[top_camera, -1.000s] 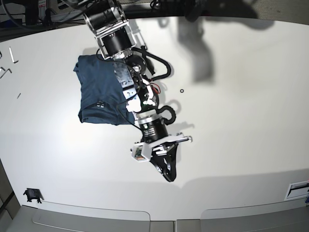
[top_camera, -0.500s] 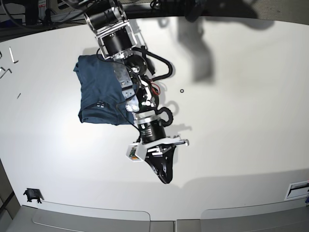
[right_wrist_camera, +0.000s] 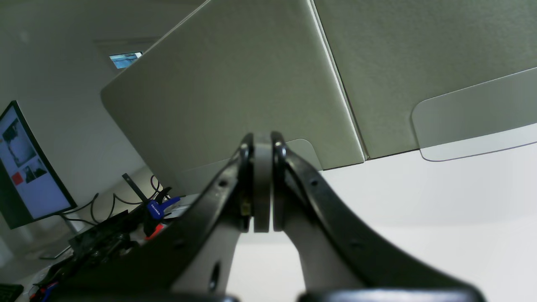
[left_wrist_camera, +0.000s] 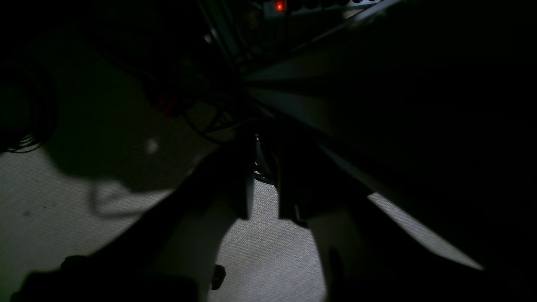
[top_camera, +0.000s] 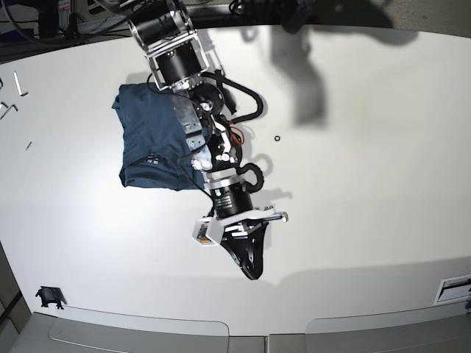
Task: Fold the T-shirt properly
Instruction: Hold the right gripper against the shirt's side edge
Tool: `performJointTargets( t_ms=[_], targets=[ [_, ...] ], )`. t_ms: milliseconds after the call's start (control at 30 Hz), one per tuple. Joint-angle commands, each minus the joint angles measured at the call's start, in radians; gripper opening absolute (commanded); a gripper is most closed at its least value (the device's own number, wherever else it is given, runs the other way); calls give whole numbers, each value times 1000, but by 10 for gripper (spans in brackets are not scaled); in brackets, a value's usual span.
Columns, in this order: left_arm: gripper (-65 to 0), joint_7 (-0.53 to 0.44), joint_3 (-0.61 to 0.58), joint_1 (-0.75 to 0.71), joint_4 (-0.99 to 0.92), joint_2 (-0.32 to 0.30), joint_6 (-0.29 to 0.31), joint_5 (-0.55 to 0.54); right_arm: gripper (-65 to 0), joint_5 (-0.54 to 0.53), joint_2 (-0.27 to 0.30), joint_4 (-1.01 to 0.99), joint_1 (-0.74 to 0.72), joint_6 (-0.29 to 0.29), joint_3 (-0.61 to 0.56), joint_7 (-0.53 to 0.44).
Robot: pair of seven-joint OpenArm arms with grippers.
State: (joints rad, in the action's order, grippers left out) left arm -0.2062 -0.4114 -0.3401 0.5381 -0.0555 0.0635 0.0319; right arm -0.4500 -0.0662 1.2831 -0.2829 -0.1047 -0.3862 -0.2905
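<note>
Base view | T-shirt (top_camera: 151,143) folded — right claw (top_camera: 252,271) shut, well apart

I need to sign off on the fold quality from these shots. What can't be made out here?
- T-shirt: base view only; the right arm covers its right edge, so that side of the fold is hidden.
- Neck label: too small to read.
- Left gripper: wrist view is nearly black; it is off the base view's top edge.
- Right gripper: shut with nothing between the pads, facing away from the shirt.
- Small ring on the table: too small to identify.
</note>
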Motion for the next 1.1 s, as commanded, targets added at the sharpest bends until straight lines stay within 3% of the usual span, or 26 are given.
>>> performJointTargets(
  t_ms=[0, 367, 567, 633, 733, 1067],
  targets=[
    [-569, -13, -2, -10, 5, 5, 11, 4, -650, -3, -6, 18, -30, -7, 0, -28],
    [-569, -13, -2, -10, 5, 5, 11, 4, -650, -3, -6, 18, -30, -7, 0, -30],
    [-569, -13, -2, -10, 5, 5, 11, 5, -650, -11, -6, 18, -30, -7, 0, -96],
    [-569, -13, -2, -10, 5, 5, 11, 4, -650, -57, -6, 18, -30, -13, 0, -108],
    [-569, -13, -2, -10, 5, 5, 11, 4, -650, -133, -6, 18, -30, -61, 0, -113],
    [-569, -13, -2, -10, 5, 5, 11, 4, -650, -137, -6, 18, -29, -159, 0, -114]
  ],
)
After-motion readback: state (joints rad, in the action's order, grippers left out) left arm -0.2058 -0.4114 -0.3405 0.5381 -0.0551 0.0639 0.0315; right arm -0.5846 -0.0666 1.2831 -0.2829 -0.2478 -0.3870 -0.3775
